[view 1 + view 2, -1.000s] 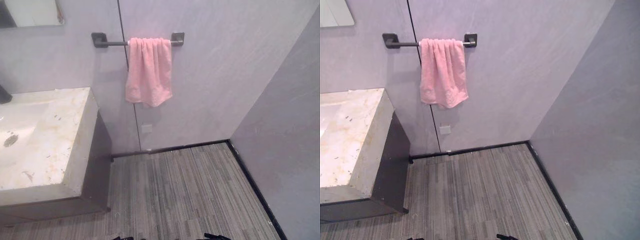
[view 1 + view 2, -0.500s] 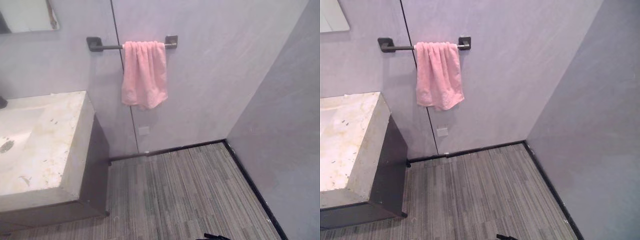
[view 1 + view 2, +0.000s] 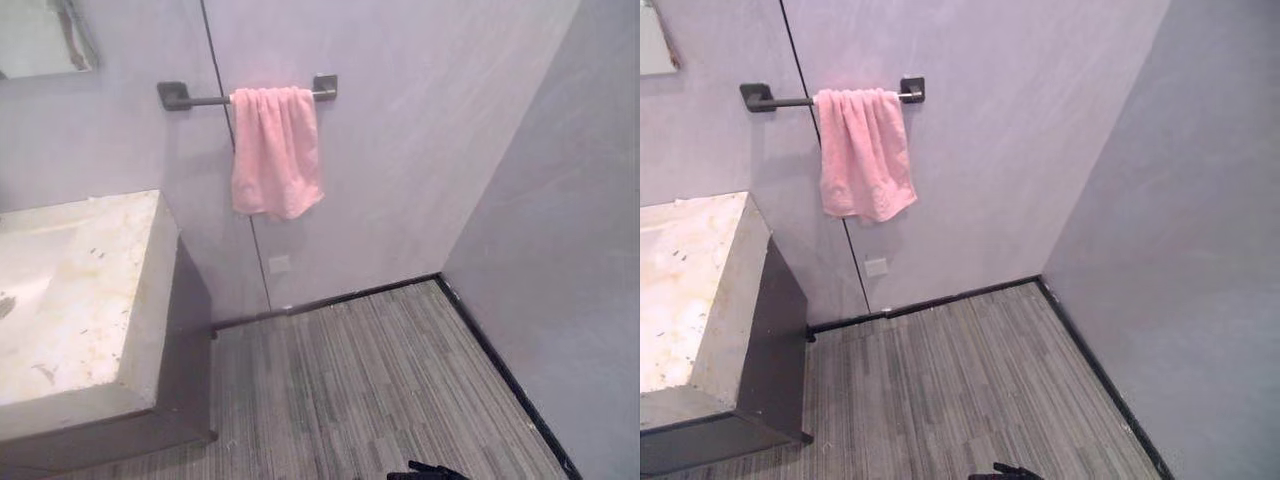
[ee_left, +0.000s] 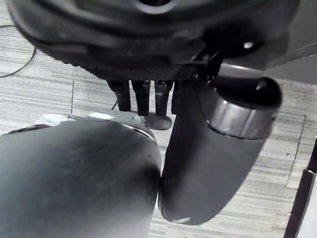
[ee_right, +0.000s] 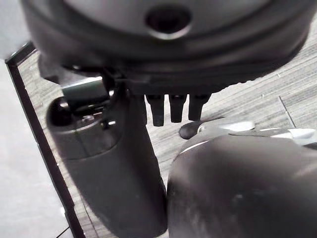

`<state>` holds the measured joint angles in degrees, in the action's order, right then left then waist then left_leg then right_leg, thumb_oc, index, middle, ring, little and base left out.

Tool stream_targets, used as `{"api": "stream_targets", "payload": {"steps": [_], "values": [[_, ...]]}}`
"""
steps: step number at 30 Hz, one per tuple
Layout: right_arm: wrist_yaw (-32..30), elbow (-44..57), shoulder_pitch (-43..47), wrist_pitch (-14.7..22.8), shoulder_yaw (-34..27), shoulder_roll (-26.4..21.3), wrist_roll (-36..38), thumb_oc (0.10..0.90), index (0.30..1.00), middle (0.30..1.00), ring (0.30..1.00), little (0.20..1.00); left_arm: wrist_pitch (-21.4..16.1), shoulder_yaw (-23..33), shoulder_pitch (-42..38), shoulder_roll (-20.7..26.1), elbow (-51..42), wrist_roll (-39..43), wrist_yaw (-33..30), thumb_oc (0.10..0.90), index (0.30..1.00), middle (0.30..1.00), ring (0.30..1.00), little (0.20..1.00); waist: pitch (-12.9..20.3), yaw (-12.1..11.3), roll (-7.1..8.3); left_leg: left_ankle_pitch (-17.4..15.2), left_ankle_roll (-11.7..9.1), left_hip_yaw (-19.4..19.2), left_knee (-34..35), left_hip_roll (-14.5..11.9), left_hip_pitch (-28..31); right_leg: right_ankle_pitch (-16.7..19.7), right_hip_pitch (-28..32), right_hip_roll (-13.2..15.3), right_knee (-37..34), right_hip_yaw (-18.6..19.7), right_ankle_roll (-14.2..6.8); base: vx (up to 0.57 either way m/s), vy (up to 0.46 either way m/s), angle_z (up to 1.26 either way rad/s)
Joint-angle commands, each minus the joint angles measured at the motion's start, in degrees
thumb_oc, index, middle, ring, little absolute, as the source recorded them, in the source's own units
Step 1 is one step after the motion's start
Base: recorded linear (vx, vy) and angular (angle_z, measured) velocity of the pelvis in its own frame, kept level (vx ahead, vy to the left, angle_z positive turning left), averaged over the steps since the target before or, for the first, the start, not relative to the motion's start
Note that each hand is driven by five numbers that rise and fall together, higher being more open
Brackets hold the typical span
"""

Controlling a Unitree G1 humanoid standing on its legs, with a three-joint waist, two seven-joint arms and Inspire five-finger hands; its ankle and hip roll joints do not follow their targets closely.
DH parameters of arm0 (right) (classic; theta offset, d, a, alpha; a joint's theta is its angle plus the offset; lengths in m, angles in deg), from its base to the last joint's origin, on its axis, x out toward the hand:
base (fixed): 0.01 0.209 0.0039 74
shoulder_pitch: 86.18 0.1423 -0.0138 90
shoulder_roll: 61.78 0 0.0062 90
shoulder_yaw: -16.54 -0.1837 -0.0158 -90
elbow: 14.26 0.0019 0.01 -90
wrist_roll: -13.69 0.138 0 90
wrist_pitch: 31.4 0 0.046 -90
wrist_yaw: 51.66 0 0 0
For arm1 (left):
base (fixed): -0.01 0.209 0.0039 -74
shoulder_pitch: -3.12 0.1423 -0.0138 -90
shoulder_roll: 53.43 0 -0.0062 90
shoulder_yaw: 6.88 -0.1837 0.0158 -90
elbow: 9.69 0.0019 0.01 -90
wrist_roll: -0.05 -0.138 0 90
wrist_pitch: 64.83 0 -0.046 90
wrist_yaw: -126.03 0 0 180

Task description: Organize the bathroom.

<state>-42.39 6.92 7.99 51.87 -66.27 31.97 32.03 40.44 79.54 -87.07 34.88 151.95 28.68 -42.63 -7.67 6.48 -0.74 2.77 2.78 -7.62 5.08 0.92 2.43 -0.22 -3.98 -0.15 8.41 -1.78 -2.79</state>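
Note:
A pink towel hangs bunched over the right part of a dark wall bar, up on the back wall. It droops straight down, lower edge uneven. My left hand hangs low over the striped floor, fingers straight and thumb out, holding nothing. Likewise my right hand points down at the floor with straight fingers and an empty grasp, its thumb beside them. Both hands are far below the towel.
A pale stone sink counter on a dark cabinet stands at the left, with a mirror above it. A small wall socket sits under the towel. Grey striped floor runs to the right-hand wall.
The whole picture has slid left and a little down, so the camera has moved. The towel stays as it was on the bar.

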Motion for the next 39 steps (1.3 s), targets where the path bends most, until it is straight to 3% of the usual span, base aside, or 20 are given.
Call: {"api": "stream_targets", "payload": {"steps": [1, 2, 4, 5, 6, 10, 12, 14, 17, 18, 20, 21, 26, 29, 30, 32, 33, 35, 36, 39], "values": [[0.46, 0.41, -3.56, -0.41, 2.65, -2.05, -2.35, 0.8, 0.9, 0.9, 0.9, 0.9, 1.56, -0.9, -0.68, -1.61, 2.11, -2.51, 1.13, 0.8, 0.9, 0.9, 0.9, 0.9, -1.81, 1.54, -3.67, -9.18, 2.19, 2.15, -10.22, 2.46, -4.33, -1.64, -9.83, 5.2, 27.64, 0.82, -3.8, 0.0, 0.102, -0.41], [0.2, 0.44, -3.75, -0.38, 1.89, -2.8, -0.41, 0.8, 0.9, 0.9, 0.9, 0.9, 2.01, -1.45, -0.66, -1.53, 2.01, -3.86, 0.44, 0.8, 0.9, 0.9, 0.9, 0.9, -3.21, 2.19, -4.55, -10.35, 2.86, 1.02, -12.39, 2.52, -4.68, 2.44, -16.01, 6.06, 35.37, 1.33, -2.98, 0.05, 0.072, -0.45], [0.38, -0.27, -3.97, -1.05, 1.37, -3.17, 0.58, 0.8, 0.9, 0.9, 0.9, 0.9, 1.83, -1.61, -0.54, -1.49, 2.25, -3.23, 0.06, 0.8, 0.9, 0.9, 0.9, 0.9, -3.63, 2.69, -4.87, -11.1, 2.65, 0.86, -13.44, 3.06, -4.21, 4.12, -16.78, 6.63, 30.39, 1.18, -2.64, 0.15, -0.005, -0.17], [0.73, -0.75, -4.21, -1.28, 1.14, -3.23, 0.16, 0.8, 0.9, 0.9, 0.9, 0.9, 1.68, -1.46, -0.46, -1.3, 2.45, -3.28, 0.28, 0.8, 0.9, 0.9, 0.9, 0.9, -3.63, 2.97, -4.92, -11.2, 2.34, 0.94, -13.58, 3.41, -3.97, 4.08, -16.23, 6.5, 26.64, 1.45, -2.51, 0.29, -0.137, 0.13], [1.33, -1.45, -4.84, -1.37, 1.08, -3.39, -0.54, 0.8, 0.9, 0.9, 0.9, 0.9, 1.04, -1.59, -0.62, -1.21, 2.92, -3.2, 0.59, 0.8, 0.9, 0.9, 0.9, 0.9, -4.04, 4.28, -4.26, -12.74, 1.76, 1.0, -15.62, 4.87, -3.55, 5.64, -14.9, 6.85, 12.66, 1.86, -3.24, 0.29, -0.16, 0.2], [2.98, -2.51, -6.78, -1.58, 0.47, -3.42, -1.33, 0.8, 0.9, 0.9, 0.9, 0.9, -0.92, -1.16, -0.73, -1.41, 2.39, -0.58, -0.33, 0.8, 0.9, 0.9, 0.9, 0.9, -6.89, 6.7, -2.26, -19.26, 2.36, -0.29, -22.98, 7.35, -4.14, 10.37, -16.34, 7.8, -5.05, 2.55, -6.3, 0.28, -0.222, 0.13], [4.59, -3.93, -7.41, -2.29, 0.18, -2.94, -1.79, 0.8, 0.9, 0.9, 0.9, 0.9, -1.14, -0.28, -0.2, -1.1, 1.67, -1.2, -0.42, 0.8, 0.9, 0.9, 0.9, 0.9, -8.46, 6.59, -1.56, -22.22, 2.77, -1.69, -27.69, 6.55, -4.79, 10.68, -17.61, 9.16, -3.36, 1.21, -6.51, 0.37, -0.438, -0.2], [5.58, -4.87, -6.94, -3.08, 0.25, -2.86, -1.35, 0.8, 0.9, 0.9, 0.9, 0.9, -1.46, 0.1, 0.04, -1.14, 2.12, -1.87, -0.55, 0.8, 0.9, 0.9, 0.9, 0.9, -8.89, 6.45, -1.51, -23.02, 2.78, -1.8, -29.12, 5.95, -5.32, 8.12, -17.59, 8.74, -3.25, 1.01, -7.08, 0.38, -0.433, 0.03], [5.99, -6.5, -6.65, -2.74, 0.87, -2.41, -1.87, 0.8, 0.9, 0.9, 0.9, 0.9, -1.22, 0.71, 0.69, -1.36, 2.58, -1.68, 1.68, 0.8, 0.9, 0.9, 0.9, 0.9, -9.07, 6.78, -2.74, -21.44, 1.43, -1.0, -30.62, 3.79, -4.91, 6.55, -17.73, 8.11, 4.36, 3.36, -6.27, 0.4, -0.339, 0.33], [5.01, -6.24, -6.44, -1.42, 1.03, -2.0, -1.83, 0.8, 0.9, 0.9, 0.9, 0.9, -0.14, 0.65, 0.96, -1.84, 1.69, -7.01, 3.42, 0.8, 0.9, 0.9, 0.9, 0.9, -8.65, 7.33, -3.89, -19.77, 0.55, -1.88, -29.97, 1.29, -3.01, 4.39, -17.54, 7.56, 6.63, 3.58, -5.66, 0.58, -0.458, 0.7], [3.69, -5.99, -5.9, -0.35, 1.0, -1.87, -4.58, 0.8, 0.9, 0.9, 0.9, 0.9, -0.9, 0.19, 0.56, -2.43, 1.28, -2.32, 5.6, 0.8, 0.9, 0.9, 0.9, 0.9, -7.67, 7.75, -4.48, -16.12, -0.46, -2.45, -29.79, -0.32, -3.3, 3.1, -15.55, 6.67, 6.17, 3.26, -4.93, 0.49, -0.431, 0.69], [3.34, -5.9, -5.87, -0.36, 1.01, -1.9, -4.88, 0.8, 0.9, 0.9, 0.9, 0.9, -0.55, 0.28, 0.55, -2.43, 1.06, -2.36, 5.42, 0.8, 0.9, 0.9, 0.9, 0.9, -7.54, 7.72, -4.49, -15.78, -0.59, -2.47, -29.61, -0.43, -3.1, 2.82, -14.93, 6.59, 5.86, 3.0, -4.85, 0.38, -0.368, 0.46], [2.63, -4.54, -5.83, -1.15, 0.28, -1.95, -6.62, 0.8, 0.9, 0.9, 0.9, 0.9, 0.67, 0.97, 1.38, -1.87, 1.41, -3.65, 2.97, 0.8, 0.9, 0.9, 0.9, 0.9, -4.07, 7.18, -4.37, -7.31, -3.23, -1.43, -26.65, -3.36, -0.64, -0.2, -9.26, 4.0, 3.7, -0.09, -2.43, 0.33, -0.4, 0.25], [2.98, -3.76, -5.7, -1.96, 0.88, -2.5, -7.39, 0.8, 0.9, 0.9, 0.9, 0.9, -0.57, 1.96, 1.0, -0.87, 1.66, -5.2, 3.62, 0.8, 0.9, 0.9, 0.9, 0.9, -2.36, 7.14, -3.97, -0.46, -5.28, -1.92, -30.25, -6.71, -0.95, -1.01, -7.21, 2.42, 1.54, -1.89, -0.19, 0.2, -0.392, 0.33], [2.91, -3.55, -5.78, -1.98, 0.68, -2.77, -7.02, 0.8, 0.9, 0.9, 0.9, 0.9, -0.48, 2.19, 0.54, -0.81, 1.31, -6.2, 3.45, 0.8, 0.9, 0.9, 0.9, 0.9, -2.25, 7.33, -3.68, 0.18, -5.27, -2.08, -32.18, -6.89, -2.37, -0.83, -6.06, 2.14, 0.33, -2.26, 0.49, 0.14, -0.344, 0.54], [2.71, -3.33, -5.27, -2.1, 0.37, -3.39, -4.16, 0.8, 0.9, 0.9, 0.9, 0.9, -1.75, 2.38, -0.7, -0.29, 1.06, -8.05, 3.1, 0.8, 0.9, 0.9, 0.9, 0.9, -2.7, 6.36, -2.16, -4.36, -2.82, -1.62, -32.47, -4.58, -8.5, -1.14, -2.97, 2.1, -0.91, -2.48, 0.35, 0.15, -0.309, 0.8], [3.2, -3.01, -4.62, -2.56, 0.21, -3.95, -3.18, 0.8, 0.9, 0.9, 0.9, 0.9, -3.32, 2.41, -0.96, 0.6, 0.6, -7.74, 3.93, 0.8, 0.9, 0.9, 0.9, 0.9, -2.94, 6.06, -1.96, -4.85, -2.85, -3.08, -24.57, -4.13, -9.79, -1.69, -1.86, 1.4, -1.04, -3.12, 0.0, 0.15, -0.158, 0.76], [3.36, -2.98, -4.48, -2.7, 0.15, -4.2, -3.23, 0.8, 0.9, 0.9, 0.9, 0.9, -3.82, 2.5, -1.11, 0.9, 0.42, -7.71, 4.31, 0.8, 0.9, 0.9, 0.9, 0.9, -3.25, 6.03, -2.0, -3.81, -3.28, -3.03, -20.58, -4.11, -9.98, -1.87, -1.09, 1.06, -1.3, -3.14, -0.21, 0.14, -0.091, 0.49], [4.21, -3.04, -4.16, -2.78, 0.28, -4.69, -3.79, 0.8, 0.9, 0.9, 0.9, 0.9, -5.05, 2.42, -1.37, 1.5, 0.01, -7.61, 5.09, 0.8, 0.9, 0.9, 0.9, 0.9, -3.81, 5.56, -2.69, -0.23, -5.19, -1.78, -10.61, -4.69, -11.5, -2.38, 0.42, -0.25, -1.95, -2.84, -0.68, 0.17, -0.081, 0.2], [3.97, -2.72, -4.26, -2.97, 1.63, -4.31, -3.17, 0.8, 0.9, 0.9, 0.9, 0.9, -5.76, 1.62, -1.26, 2.36, -0.14, -7.53, 5.24, 0.8, 0.9, 0.9, 0.9, 0.9, -4.56, 3.84, -3.19, 6.37, -7.84, 3.3, -0.29, -7.92, -13.96, -4.93, 2.98, -1.44, -2.12, -3.66, -1.08, 0.3, -0.148, 0.07]]}}
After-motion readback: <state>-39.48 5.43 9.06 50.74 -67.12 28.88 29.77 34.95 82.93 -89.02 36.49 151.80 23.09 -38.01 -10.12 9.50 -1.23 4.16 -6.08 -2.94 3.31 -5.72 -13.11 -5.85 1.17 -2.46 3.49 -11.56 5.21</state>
